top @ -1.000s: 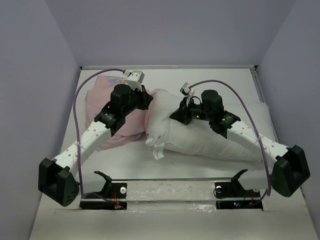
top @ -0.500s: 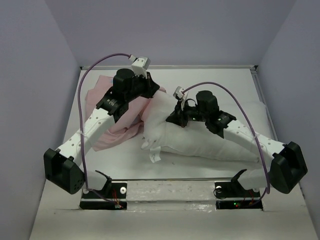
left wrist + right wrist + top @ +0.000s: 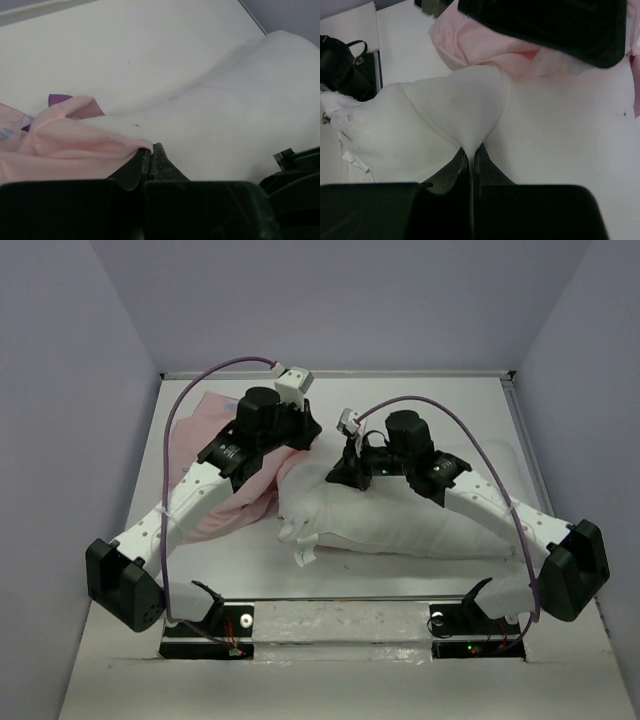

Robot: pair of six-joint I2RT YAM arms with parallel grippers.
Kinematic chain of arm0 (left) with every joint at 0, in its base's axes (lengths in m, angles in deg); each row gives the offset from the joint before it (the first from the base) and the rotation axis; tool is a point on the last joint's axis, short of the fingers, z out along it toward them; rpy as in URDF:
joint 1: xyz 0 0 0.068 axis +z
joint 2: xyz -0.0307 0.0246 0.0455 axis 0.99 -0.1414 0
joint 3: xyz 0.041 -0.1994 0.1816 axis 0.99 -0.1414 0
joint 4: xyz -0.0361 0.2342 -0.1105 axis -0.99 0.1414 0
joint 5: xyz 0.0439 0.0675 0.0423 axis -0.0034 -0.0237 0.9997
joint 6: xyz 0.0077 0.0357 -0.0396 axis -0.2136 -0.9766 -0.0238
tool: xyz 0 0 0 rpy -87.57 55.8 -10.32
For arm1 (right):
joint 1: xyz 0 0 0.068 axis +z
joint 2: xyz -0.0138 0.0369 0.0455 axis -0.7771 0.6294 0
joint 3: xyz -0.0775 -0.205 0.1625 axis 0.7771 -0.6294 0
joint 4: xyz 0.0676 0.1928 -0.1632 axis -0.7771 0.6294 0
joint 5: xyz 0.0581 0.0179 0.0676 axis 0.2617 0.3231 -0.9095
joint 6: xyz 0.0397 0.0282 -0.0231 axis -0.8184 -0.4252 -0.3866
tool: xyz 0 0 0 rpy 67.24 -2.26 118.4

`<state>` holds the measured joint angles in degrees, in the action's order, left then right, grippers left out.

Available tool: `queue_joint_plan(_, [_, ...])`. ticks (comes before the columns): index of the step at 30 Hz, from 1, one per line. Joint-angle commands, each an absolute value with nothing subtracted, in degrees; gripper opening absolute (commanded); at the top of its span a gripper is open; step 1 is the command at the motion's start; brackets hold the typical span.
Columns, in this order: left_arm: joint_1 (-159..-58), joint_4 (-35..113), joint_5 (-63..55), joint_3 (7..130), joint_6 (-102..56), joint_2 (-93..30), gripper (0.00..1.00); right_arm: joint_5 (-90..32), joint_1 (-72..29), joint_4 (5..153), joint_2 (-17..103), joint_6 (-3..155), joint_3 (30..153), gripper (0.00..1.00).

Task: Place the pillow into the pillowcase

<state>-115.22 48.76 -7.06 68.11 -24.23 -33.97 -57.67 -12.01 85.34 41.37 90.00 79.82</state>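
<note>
The white table (image 3: pixel 430 400) carries both pieces of bedding. The pillow (image 3: pixel 400 525) is the largest thing on it, lying across the middle and right. Its left end presses against the pillowcase (image 3: pixel 225 495), which sits rumpled at the left under the left arm, mostly pale pink with a scrap of purple showing in the left wrist view.

The pillow looks plump, light and very soft. A pinch only raises its cover into a peak rather than moving the whole body, so it will likely sag and drag. The end nearest the case seems the better place to hold it for feeding in. The pillowcase is thin, limp cloth that folds on itself, so its opening edge needs holding apart. It cannot be told from these views how far that mouth is spread.

The left gripper (image 3: pixel 152 147) has its jaws pressed together on a fold of the pink edge, just beside the pillow's surface. The right gripper (image 3: pixel 471 150) is likewise clamped, with white pillow cover drawn into a ridge between its jaws. A small white tag (image 3: pixel 303 555) hangs at the pillow's near left corner, outside the case.
</note>
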Motion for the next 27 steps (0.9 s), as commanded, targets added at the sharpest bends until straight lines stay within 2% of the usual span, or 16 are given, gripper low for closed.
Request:
queue_joint_plan(1, [-112.20, 48.77, -0.19, 68.36, -26.63, -27.73, 0.00, -64.77, -10.83, 85.33, 31.37, 90.45, 77.71, 0.00])
queue_joint_plan(5, [-111.84, 48.68, 1.13, 70.47, -26.37, -29.66, 0.00, -66.43, -10.83, 84.19, 23.18, 87.90, 71.63, 0.00])
queue_joint_plan(8, [-111.84, 47.89, -0.45, 73.01, -25.05, -32.56, 0.00, -70.74, -10.30, 83.92, 23.78, 86.75, 70.75, 0.00])
queue_joint_plan(11, [-112.80, 47.72, -3.87, 73.81, -24.34, -33.18, 0.00, -69.00, -10.30, 83.22, 25.54, 87.72, 71.52, 0.00])
queue_joint_plan(15, [-115.53, 49.90, -2.83, 73.47, -26.10, -32.13, 0.00, -61.88, -10.30, 83.30, 30.55, 89.83, 77.24, 0.00])
queue_joint_plan(18, [-115.97, 52.72, -2.04, 70.32, -27.24, -27.67, 0.00, -51.00, -10.30, 81.64, 34.33, 91.32, 81.10, 0.00])
queue_joint_plan(24, [-115.89, 58.43, -0.45, 65.91, -28.56, -22.90, 0.00, -32.27, -10.30, 66.18, 36.79, 91.24, 81.03, 0.00])
queue_joint_plan(27, [-115.89, 60.02, 0.34, 67.39, -28.74, -22.55, 0.00, -22.34, -10.30, 61.08, 37.50, 90.89, 79.45, 0.00])
